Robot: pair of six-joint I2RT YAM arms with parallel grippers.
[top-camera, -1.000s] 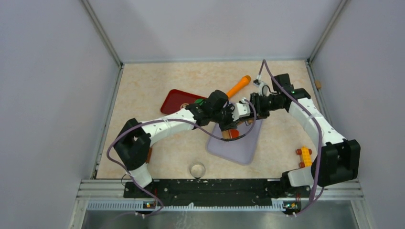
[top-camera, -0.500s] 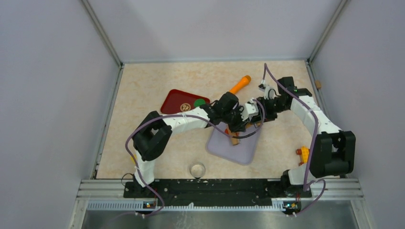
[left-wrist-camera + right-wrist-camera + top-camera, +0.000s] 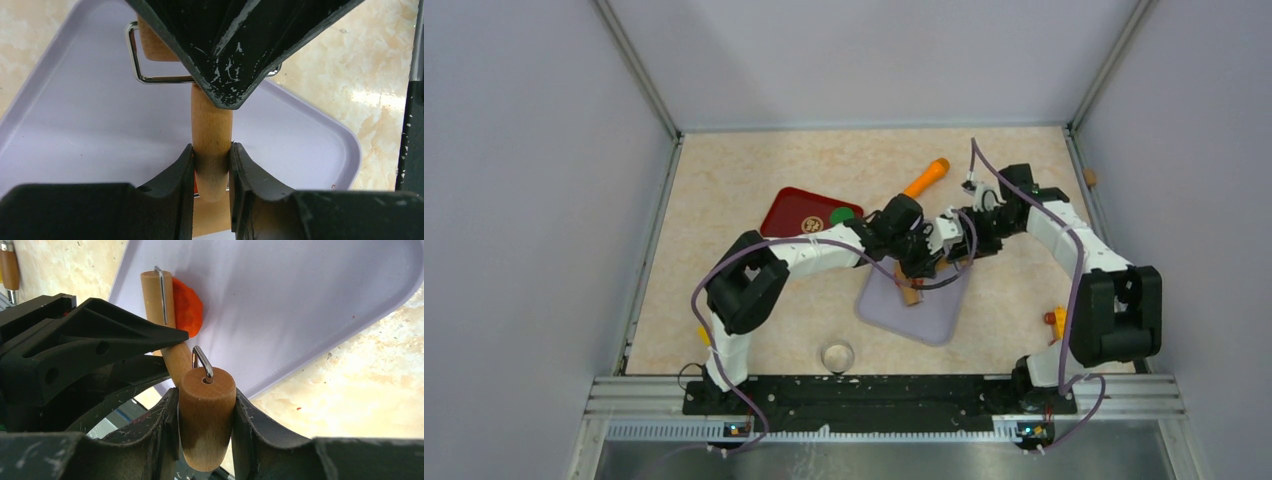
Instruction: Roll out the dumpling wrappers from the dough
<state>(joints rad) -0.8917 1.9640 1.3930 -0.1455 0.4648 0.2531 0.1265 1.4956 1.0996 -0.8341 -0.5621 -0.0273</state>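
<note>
Left tool (image 3: 211, 151) is clamped on the wooden handle (image 3: 211, 115) of a small two-ended pastry roller, while the right tool (image 3: 206, 396) grips one of its wooden end rollers (image 3: 206, 440). At the far end, the other roller (image 3: 151, 297) lies against the orange-red dumpling wrapper (image 3: 190, 307), which sits on the lavender tray (image 3: 300, 300) on the bench (image 3: 360, 390).

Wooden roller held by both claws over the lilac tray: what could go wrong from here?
The left gripper and right gripper both clamp one small wooden roller, crowded close together; uneven pulls could twist it loose or make them collide. The orange dough lies near the lilac tray's middle, but the roller might shove it aside rather than flatten it.
</note>
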